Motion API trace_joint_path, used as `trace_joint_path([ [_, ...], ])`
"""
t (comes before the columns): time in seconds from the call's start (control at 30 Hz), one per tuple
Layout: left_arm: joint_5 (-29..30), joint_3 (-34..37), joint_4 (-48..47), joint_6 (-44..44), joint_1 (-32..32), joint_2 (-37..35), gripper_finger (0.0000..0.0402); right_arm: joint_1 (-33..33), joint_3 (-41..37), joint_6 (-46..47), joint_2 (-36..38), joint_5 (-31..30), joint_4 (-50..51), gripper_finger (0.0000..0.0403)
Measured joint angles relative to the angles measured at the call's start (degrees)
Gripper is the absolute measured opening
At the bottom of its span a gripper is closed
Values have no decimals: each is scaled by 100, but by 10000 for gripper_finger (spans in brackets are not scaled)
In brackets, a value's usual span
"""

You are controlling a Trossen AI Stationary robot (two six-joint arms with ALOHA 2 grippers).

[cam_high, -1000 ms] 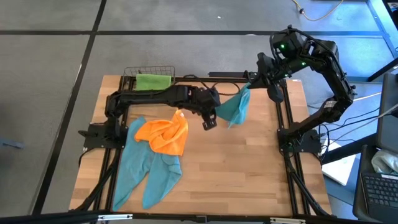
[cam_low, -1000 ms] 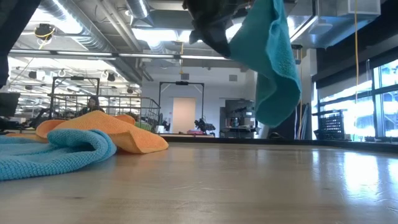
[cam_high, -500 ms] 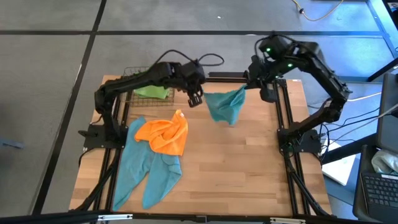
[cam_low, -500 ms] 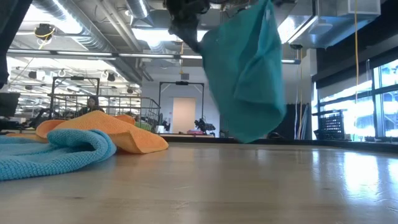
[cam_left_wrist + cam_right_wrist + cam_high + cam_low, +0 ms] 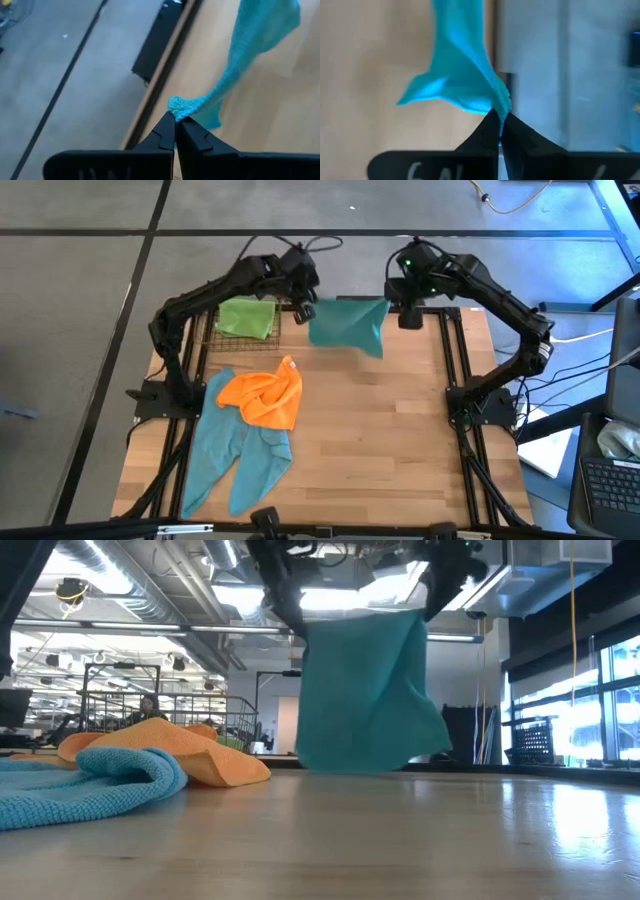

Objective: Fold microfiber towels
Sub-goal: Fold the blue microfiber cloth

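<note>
With my left gripper (image 5: 304,311) and right gripper (image 5: 392,304) each pinched tight on a top corner, I hold the teal towel (image 5: 348,326) stretched above the table's (image 5: 400,430) far edge.

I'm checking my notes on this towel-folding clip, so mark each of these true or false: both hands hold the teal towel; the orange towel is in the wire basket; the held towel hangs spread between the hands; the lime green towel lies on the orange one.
1. Both hands hold the teal towel. True: the left hand and right hand each pinch a top corner.
2. The orange towel is in the wire basket. False: it lies on the table, on other teal towels.
3. The held towel hangs spread between the hands. True.
4. The lime green towel lies on the orange one. False: it sits in the basket.
</note>
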State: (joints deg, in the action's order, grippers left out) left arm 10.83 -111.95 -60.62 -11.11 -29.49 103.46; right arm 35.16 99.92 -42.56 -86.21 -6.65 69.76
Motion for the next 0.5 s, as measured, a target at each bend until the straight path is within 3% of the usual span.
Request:
trace_joint_path([
  [0.07, 18, -129, -10, 2, -50, -10, 0, 0, 2, -4, 16, -384, -198, 12],
  [0.13, -83, -247, -48, 4, -14, -18, 0, 1, 2, 19, 34, -316, -103, 12],
  [0.33, -731, -304, -795, 510, 521, -21, 0, -130, -69, 695, 46, 1687, 810, 12],
  [0.5, -799, 346, -890, 570, 1337, 45, 0, -439, -774, 953, 45, 2790, 858, 12],
])
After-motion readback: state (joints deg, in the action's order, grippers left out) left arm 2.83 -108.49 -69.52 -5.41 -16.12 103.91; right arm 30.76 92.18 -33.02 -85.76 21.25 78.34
